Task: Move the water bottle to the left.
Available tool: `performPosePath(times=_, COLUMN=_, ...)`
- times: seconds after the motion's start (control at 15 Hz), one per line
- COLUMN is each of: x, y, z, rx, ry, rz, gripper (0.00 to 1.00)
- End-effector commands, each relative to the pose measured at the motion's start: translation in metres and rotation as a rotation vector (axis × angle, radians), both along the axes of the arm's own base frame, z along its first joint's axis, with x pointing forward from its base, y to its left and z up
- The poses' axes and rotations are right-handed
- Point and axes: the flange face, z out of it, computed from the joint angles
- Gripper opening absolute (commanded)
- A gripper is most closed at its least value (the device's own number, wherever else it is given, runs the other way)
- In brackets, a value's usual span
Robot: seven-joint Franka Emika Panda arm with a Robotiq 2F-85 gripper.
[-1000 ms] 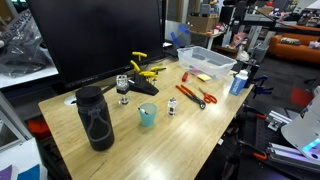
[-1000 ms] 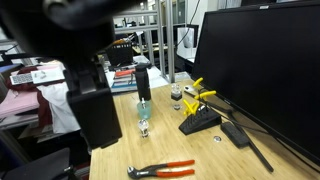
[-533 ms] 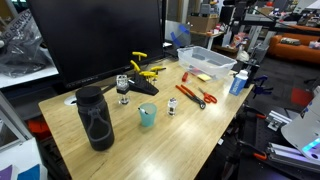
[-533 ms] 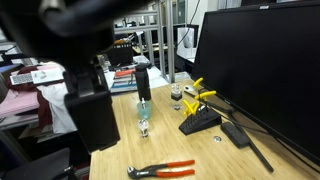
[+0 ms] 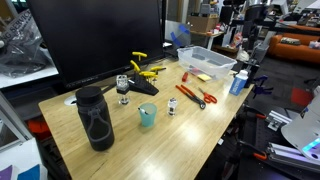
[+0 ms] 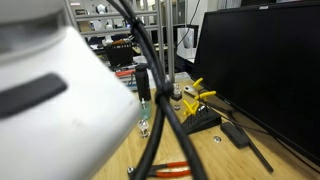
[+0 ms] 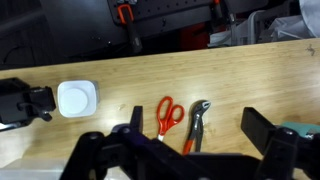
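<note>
The water bottle (image 5: pixel 238 81) is small, slim and translucent blue with a lighter cap. It stands upright near the table's right edge, beside a clear bin. My gripper (image 7: pixel 197 124) is open and empty, high above the table, with red scissors (image 7: pixel 168 112) and red-handled pliers (image 7: pixel 195 122) below between its fingers. A teal-blue thing (image 7: pixel 300 131) shows behind one finger; I cannot tell what it is. In an exterior view my arm (image 5: pixel 256 22) is at the top right, above and behind the bottle.
A large black patterned bottle (image 5: pixel 95 118), a teal cup (image 5: pixel 147 115), a clear bin (image 5: pixel 210 62), yellow-handled tools (image 5: pixel 143 69) and a big monitor (image 5: pixel 95 35) share the table. My white arm and cables (image 6: pixel 70 90) block the left part of an exterior view.
My arm has swung across one exterior camera and now fills the left part of that view. It has also moved at the top right of the table view. No object has moved.
</note>
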Motion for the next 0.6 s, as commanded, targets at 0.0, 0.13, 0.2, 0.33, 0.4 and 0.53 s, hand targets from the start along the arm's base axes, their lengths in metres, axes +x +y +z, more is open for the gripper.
performPosePath(times=0.0, x=-0.0136, y=-0.008, z=-0.0104, rx=0.005, ry=0.084, rz=-0.093, gripper=1.0)
performPosePath(times=0.13, x=-0.013, y=-0.0071, z=-0.0103, rx=0.014, ry=0.05, rz=-0.072, gripper=1.0)
performPosePath(times=0.2, x=-0.0137, y=-0.0078, z=-0.0111, rx=0.015, ry=0.055, rz=-0.08, gripper=1.0)
performPosePath(times=0.33, x=-0.0135, y=-0.0072, z=-0.0113, rx=0.013, ry=0.06, rz=-0.086, gripper=1.0)
performPosePath(times=0.4, x=-0.0134, y=-0.0069, z=-0.0112, rx=0.013, ry=0.061, rz=-0.087, gripper=1.0)
performPosePath(times=0.53, x=-0.0135, y=-0.0068, z=-0.0113, rx=0.013, ry=0.062, rz=-0.088, gripper=1.0)
